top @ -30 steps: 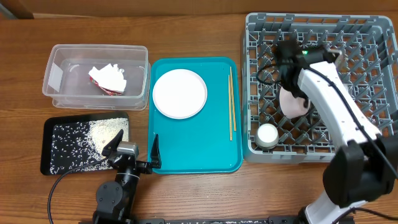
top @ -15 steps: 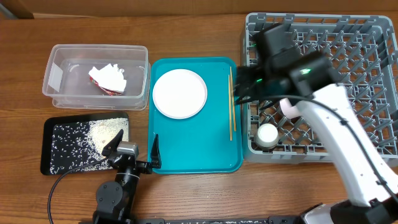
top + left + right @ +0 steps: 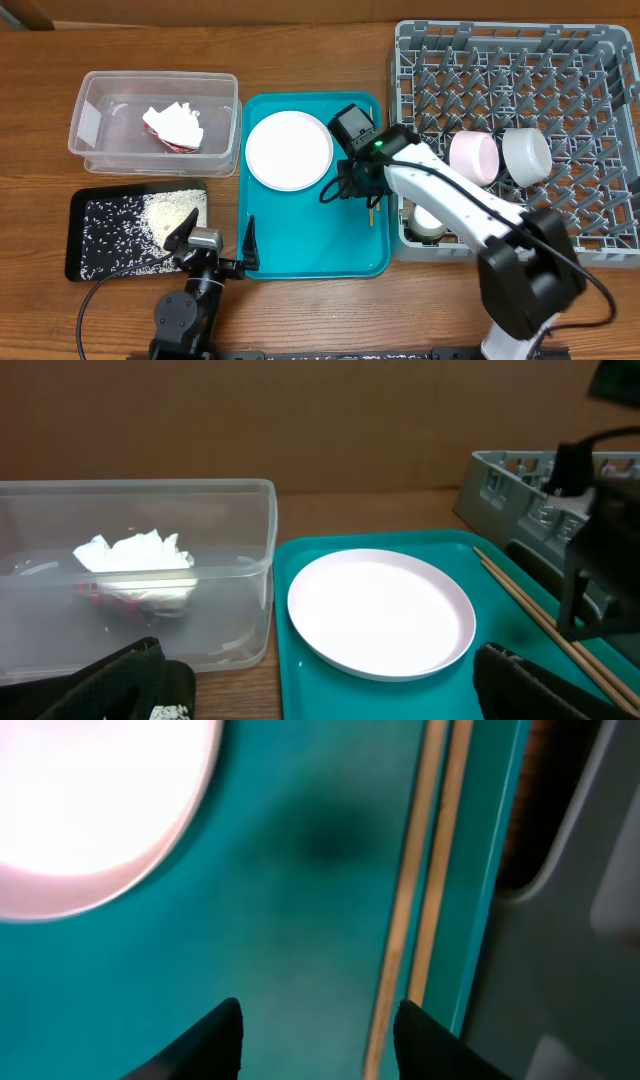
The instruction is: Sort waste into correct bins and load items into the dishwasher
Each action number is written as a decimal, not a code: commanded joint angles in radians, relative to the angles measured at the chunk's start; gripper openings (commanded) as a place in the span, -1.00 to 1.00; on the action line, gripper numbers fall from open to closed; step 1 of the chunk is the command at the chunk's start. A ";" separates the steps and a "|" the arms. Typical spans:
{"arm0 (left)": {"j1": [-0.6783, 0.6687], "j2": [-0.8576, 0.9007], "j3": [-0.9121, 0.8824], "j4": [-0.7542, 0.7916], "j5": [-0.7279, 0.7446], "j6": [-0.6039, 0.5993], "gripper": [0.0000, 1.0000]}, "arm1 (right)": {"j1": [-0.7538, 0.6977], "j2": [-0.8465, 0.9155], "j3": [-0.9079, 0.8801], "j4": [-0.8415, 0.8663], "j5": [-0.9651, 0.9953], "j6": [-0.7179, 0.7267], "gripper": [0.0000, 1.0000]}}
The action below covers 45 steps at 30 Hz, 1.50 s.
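Observation:
The white plate [image 3: 289, 150] lies on the teal tray [image 3: 310, 245], with the chopsticks [image 3: 371, 128] along the tray's right side. My right gripper [image 3: 360, 192] hovers open and empty over the chopsticks; in the right wrist view it [image 3: 320, 1035] sits low above the tray, with the chopsticks [image 3: 425, 870] just inside its right fingertip. The pink bowl [image 3: 473, 157] and the grey-white bowl [image 3: 525, 155] lie in the grey dish rack [image 3: 560, 70]. My left gripper [image 3: 215, 245] rests open and empty at the front. The wrapper and napkin [image 3: 172, 127] lie in the clear tub [image 3: 95, 95].
Rice grains cover the black tray [image 3: 85, 215] at front left. A small white cup [image 3: 428, 220] stands in the rack's front left corner, partly under my right arm. In the left wrist view the plate [image 3: 380, 610], tub [image 3: 200, 500] and rack [image 3: 505, 475] show.
My right arm has swung left out of the dish rack to above the chopsticks on the teal tray. The pink bowl stays in the rack. The left arm has not moved.

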 commanded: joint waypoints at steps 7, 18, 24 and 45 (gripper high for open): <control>0.006 -0.011 -0.004 0.003 0.008 -0.018 1.00 | -0.011 0.142 0.001 0.035 0.101 0.006 -0.08; 0.006 -0.011 -0.004 0.003 0.008 -0.018 1.00 | 0.005 0.179 0.019 0.003 -0.007 0.006 -0.92; 0.006 -0.011 -0.004 0.003 0.008 -0.018 1.00 | 0.000 0.071 0.143 -0.102 0.010 0.006 -0.92; 0.006 -0.011 -0.004 0.003 0.008 -0.018 1.00 | -0.227 -0.060 0.126 -0.075 0.290 -0.184 -0.59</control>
